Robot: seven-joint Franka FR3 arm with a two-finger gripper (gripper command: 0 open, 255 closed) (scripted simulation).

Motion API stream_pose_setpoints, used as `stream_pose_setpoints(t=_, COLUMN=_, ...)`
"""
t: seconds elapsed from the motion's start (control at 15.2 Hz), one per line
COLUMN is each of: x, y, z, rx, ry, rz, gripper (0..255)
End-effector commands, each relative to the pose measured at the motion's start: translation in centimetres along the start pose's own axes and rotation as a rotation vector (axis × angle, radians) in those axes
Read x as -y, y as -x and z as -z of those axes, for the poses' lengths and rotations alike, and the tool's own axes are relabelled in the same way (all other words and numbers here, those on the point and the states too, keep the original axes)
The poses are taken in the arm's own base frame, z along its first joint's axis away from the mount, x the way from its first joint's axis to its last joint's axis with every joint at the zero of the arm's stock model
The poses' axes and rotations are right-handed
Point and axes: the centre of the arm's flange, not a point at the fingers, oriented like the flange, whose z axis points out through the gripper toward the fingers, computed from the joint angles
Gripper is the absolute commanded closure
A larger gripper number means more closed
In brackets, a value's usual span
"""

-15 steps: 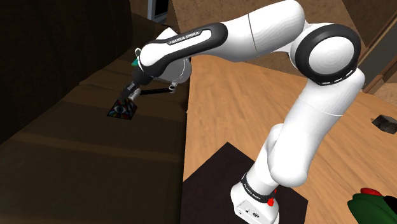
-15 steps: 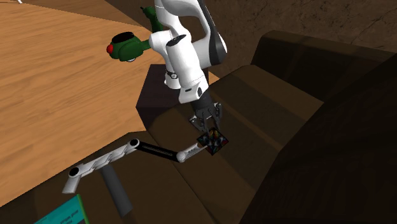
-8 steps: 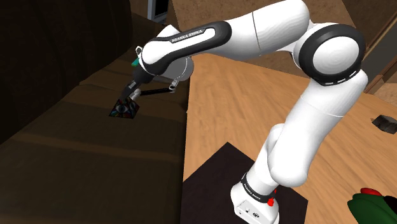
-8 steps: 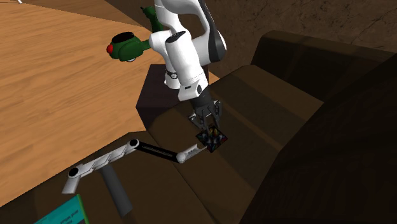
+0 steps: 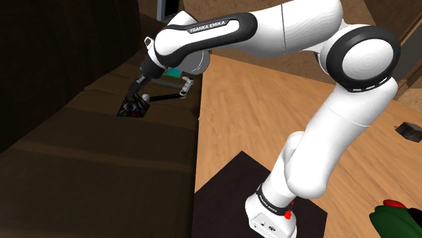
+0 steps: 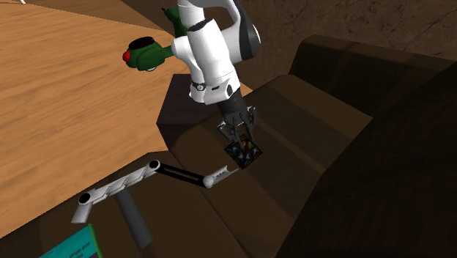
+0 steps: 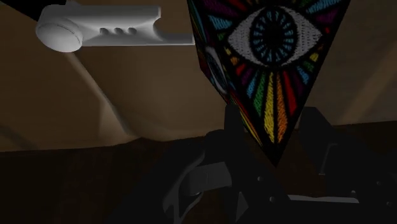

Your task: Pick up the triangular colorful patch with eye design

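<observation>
Wrist view: patch (image 7: pixel 275 67) tip between jaws.

**Bright floor, gloomy sofa**

Soft, even light falls on the wooden floor (image 5: pixel 257 115) and the white arm (image 5: pixel 345 108), which shows gentle shading and no glare. The brown sofa (image 5: pixel 101 169) lies in deep gloom in both exterior views. In the wrist view the patch (image 7: pixel 270 57) looks crisp and vivid, while the black fingers (image 7: pixel 321 143) melt into shadow.

Lift of the eye patch (image 6: pixel 243 152)
The gripper (image 6: pixel 239 141), clamped on it, has risen toward 12 o'clock over the sofa seat (image 6: pixel 293 128).
</observation>
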Motion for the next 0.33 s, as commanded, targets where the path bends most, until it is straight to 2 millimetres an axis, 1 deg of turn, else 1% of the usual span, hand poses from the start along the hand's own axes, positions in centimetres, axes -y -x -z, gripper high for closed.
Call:
stream_pose_setpoints(t=0.0, x=0.09, y=-0.54, z=0.92, rx=0.000, ry=0.000, rz=0.000, gripper=255)
stream_pose_setpoints(t=0.13, x=0.18, y=-1.09, z=1.82, rx=0.000, ry=0.000, rz=0.000, gripper=255)
stream_pose_setpoints(t=0.26, x=0.19, y=-1.13, z=1.90, rx=0.000, ry=0.000, rz=0.000, gripper=255)
